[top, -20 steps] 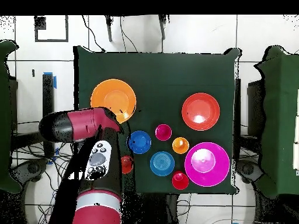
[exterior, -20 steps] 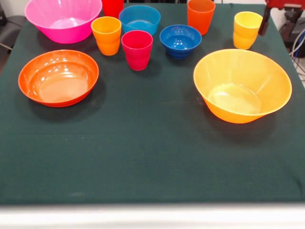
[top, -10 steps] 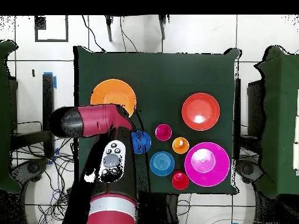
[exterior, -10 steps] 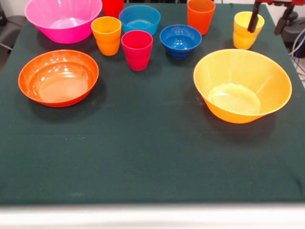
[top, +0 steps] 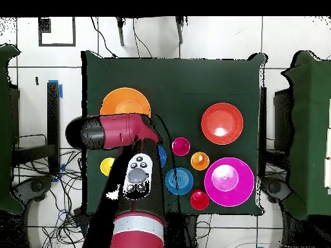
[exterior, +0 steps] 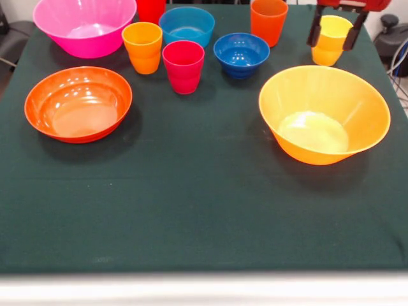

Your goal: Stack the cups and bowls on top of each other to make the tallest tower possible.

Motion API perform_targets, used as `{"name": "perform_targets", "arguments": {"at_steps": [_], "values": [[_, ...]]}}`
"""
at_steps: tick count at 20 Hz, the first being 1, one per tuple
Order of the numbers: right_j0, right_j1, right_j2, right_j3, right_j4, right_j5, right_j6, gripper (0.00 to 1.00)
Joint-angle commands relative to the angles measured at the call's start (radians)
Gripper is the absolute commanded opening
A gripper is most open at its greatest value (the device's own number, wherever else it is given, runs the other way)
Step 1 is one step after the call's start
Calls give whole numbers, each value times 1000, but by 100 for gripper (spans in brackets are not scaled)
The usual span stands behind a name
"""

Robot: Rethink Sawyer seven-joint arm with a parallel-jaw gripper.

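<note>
My gripper (exterior: 334,30) is open at the far right, its two dark fingers (exterior: 314,30) on either side of the yellow cup (exterior: 329,52) (top: 107,166). In front of that cup stands the big yellow-orange bowl (exterior: 324,113) (top: 125,103). Along the back row are the orange cup (exterior: 268,20), dark blue bowl (exterior: 241,54), light blue bowl (exterior: 187,25), red-pink cup (exterior: 183,65), orange-yellow cup (exterior: 143,46), red cup (exterior: 151,9) and pink bowl (exterior: 83,25). The orange-red bowl (exterior: 78,102) is at the left. Every piece stands alone; no tower shows.
A dark green cloth (exterior: 204,204) covers the table, whose white front edge (exterior: 204,287) shows at the bottom. In the overhead view the red arm (top: 119,132) lies over the orange cup and most of the dark blue bowl.
In the front view my gripper has moved left from beside the yellow cup until its open fingers straddle it. The cups and bowls have not moved.
</note>
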Motion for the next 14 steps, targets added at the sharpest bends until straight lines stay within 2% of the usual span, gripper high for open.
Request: {"name": "perform_targets", "arguments": {"at_steps": [1,8,14], "values": [[-33,80,99,6,-102,29,-88,100],[-72,175,160,-49,-110,-27,-86,100],[-51,235,149,-111,-115,-31,-40,100]]}}
